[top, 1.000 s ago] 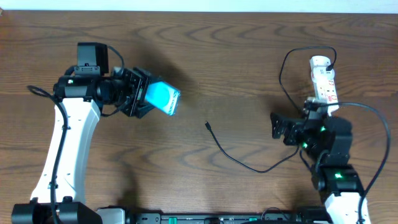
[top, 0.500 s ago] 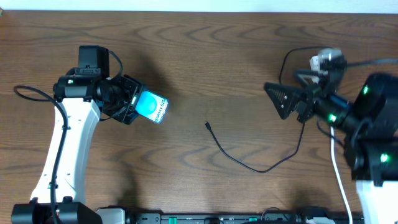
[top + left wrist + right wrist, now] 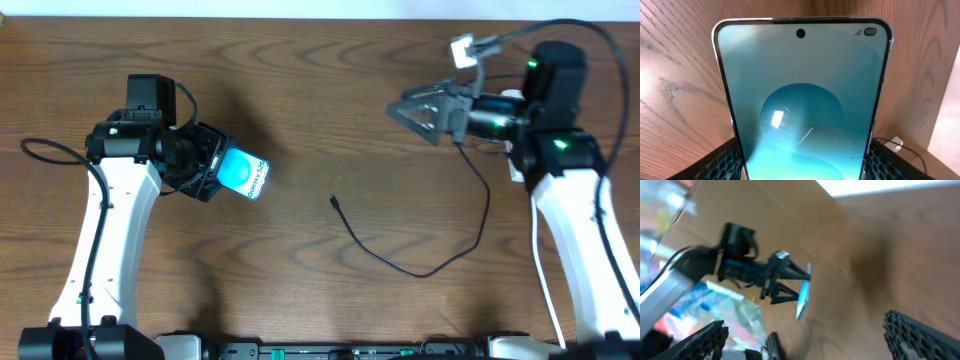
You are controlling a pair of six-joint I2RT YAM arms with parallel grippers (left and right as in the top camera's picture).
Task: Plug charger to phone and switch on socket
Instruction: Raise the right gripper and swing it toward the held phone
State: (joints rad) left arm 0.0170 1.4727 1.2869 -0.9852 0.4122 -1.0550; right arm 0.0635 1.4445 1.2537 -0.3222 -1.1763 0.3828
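Currently my left gripper [image 3: 215, 168] has its jaws clenched on the phone [image 3: 245, 173], grasping it by one short end. In the left wrist view the dark ribbed fingers [image 3: 720, 162] sit against both long edges of the handset. Its light blue-teal screen faces the overhead camera, and the white label strip runs along the end farthest from the jaws. The phone is held at a slant above the left half of the worktop [image 3: 300, 80]. The right wrist view is blurred, yet it shows the handset edge-on and held clear of the wood.

My right gripper [image 3: 412, 108] hangs over the upper right part of the worktop, pointing left towards the other arm. Its jaws are released and grasp nothing; in its own camera the two pads stand wide apart at the bottom corners.

The charger [image 3: 430, 270] lies loose on the wood between the arms. Its small connector tip [image 3: 335, 203] rests near the middle, well apart from the phone and from both grippers. From there the thin black cable sweeps down to the right, then climbs towards the right arm.

The socket [image 3: 511, 97] is almost wholly hidden under my right arm; only a white sliver shows, so I cannot tell how its switches stand.
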